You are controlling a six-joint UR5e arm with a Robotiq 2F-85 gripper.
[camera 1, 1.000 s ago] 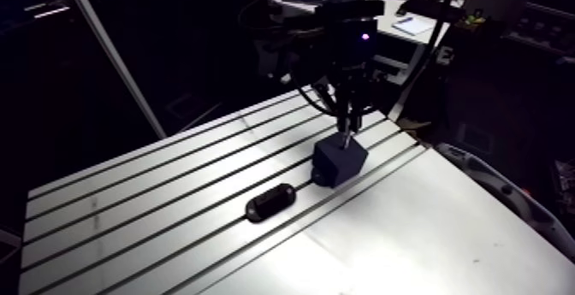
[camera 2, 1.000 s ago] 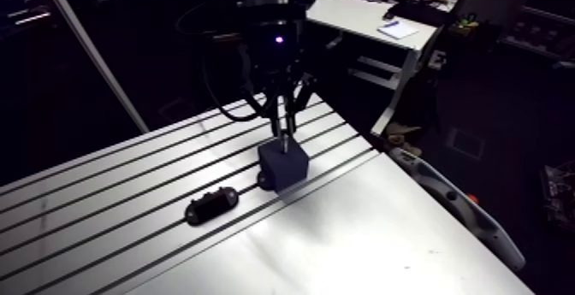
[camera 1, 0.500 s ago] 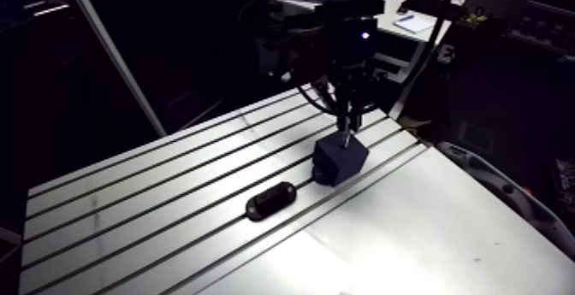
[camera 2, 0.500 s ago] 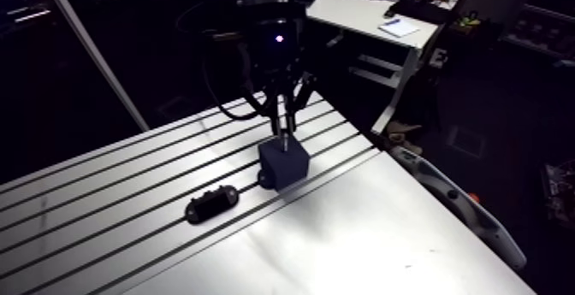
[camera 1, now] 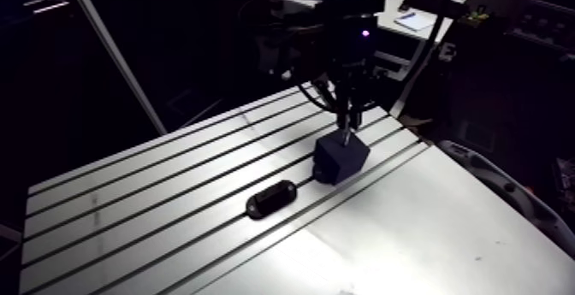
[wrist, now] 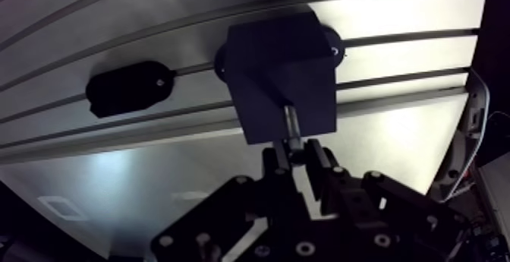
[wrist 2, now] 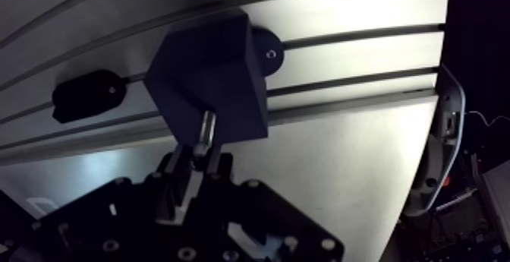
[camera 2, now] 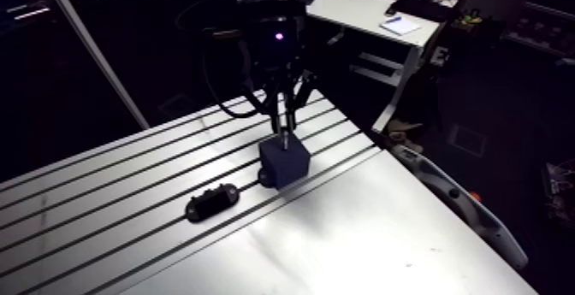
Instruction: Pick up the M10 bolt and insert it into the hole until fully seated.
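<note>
A dark cube-shaped block [wrist: 281,75] with a hole in its top sits on the slotted table [camera 1: 154,187]. The metal M10 bolt [wrist: 291,124] stands upright with its lower end at the block's top face, seen also as the bolt [camera 1: 345,134] in the arm view. My gripper [wrist: 296,153] is straight above the block and shut on the bolt's upper end. How deep the shank sits in the hole is hidden from me.
A flat black oval fixture [camera 1: 271,199] lies in a table slot a short way beside the block. A round black foot [wrist 2: 267,48] sticks out behind the block. The table's right edge [camera 2: 445,191] runs close to the block.
The gripper with the bolt has stayed in place over the block; the block and the oval fixture have stayed put.
</note>
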